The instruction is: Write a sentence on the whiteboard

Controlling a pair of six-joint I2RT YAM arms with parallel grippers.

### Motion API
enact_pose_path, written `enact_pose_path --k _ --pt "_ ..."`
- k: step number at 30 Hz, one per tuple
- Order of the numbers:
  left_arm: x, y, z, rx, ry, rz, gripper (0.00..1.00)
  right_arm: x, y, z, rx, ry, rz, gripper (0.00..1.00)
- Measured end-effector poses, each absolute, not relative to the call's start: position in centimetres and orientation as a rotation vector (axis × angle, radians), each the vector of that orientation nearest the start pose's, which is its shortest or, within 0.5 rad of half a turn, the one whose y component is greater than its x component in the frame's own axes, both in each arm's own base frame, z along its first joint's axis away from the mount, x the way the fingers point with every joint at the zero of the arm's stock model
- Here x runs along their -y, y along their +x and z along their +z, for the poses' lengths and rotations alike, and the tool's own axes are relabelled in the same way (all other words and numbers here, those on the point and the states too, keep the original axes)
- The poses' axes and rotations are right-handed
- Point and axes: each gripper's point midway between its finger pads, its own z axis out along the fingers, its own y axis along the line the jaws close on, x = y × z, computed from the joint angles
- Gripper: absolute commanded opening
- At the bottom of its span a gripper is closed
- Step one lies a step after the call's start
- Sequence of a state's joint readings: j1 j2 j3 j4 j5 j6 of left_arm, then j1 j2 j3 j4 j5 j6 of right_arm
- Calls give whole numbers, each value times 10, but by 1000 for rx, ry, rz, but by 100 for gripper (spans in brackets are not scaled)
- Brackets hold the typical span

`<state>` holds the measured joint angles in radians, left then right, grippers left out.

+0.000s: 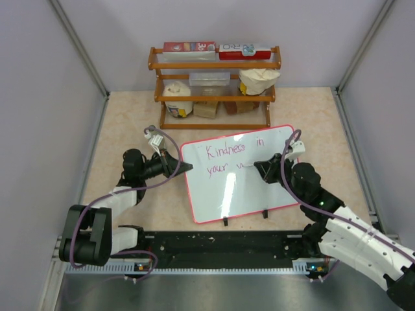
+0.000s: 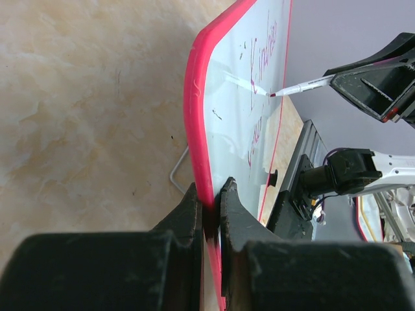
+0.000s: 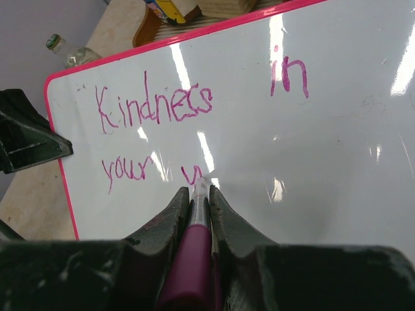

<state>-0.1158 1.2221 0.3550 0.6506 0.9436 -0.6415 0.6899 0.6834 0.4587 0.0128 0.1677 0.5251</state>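
The whiteboard (image 1: 253, 194), glossy white with a pink-red frame, stands tilted on the table between the arms. The sentence (image 1: 225, 153) reads "Kindness in" on the top line, with "your" and a started letter below it (image 3: 155, 107). My left gripper (image 1: 183, 166) is shut on the board's left frame edge (image 2: 194, 97), one finger on each side (image 2: 209, 194). My right gripper (image 3: 200, 191) is shut on a magenta marker (image 3: 194, 259). The marker's tip touches the whiteboard (image 3: 324, 162) at the end of the started letter, and the left wrist view shows the marker (image 2: 301, 85) meeting the board (image 2: 233, 129).
A wooden shelf rack (image 1: 214, 84) with boxes, tubs and bags stands behind the board. The board's two black clip feet (image 1: 225, 221) rest near the black base rail (image 1: 220, 246). A glass bottle (image 3: 65, 52) shows beyond the board's top left corner. Grey walls enclose the table.
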Motion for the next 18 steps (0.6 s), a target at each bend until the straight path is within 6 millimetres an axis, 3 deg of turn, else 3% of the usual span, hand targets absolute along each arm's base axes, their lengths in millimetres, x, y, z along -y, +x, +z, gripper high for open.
enact_pose_path --k 18 --pt "188 260 147 -1893 242 -1362 0 -185 239 193 -1847 -23 708 0"
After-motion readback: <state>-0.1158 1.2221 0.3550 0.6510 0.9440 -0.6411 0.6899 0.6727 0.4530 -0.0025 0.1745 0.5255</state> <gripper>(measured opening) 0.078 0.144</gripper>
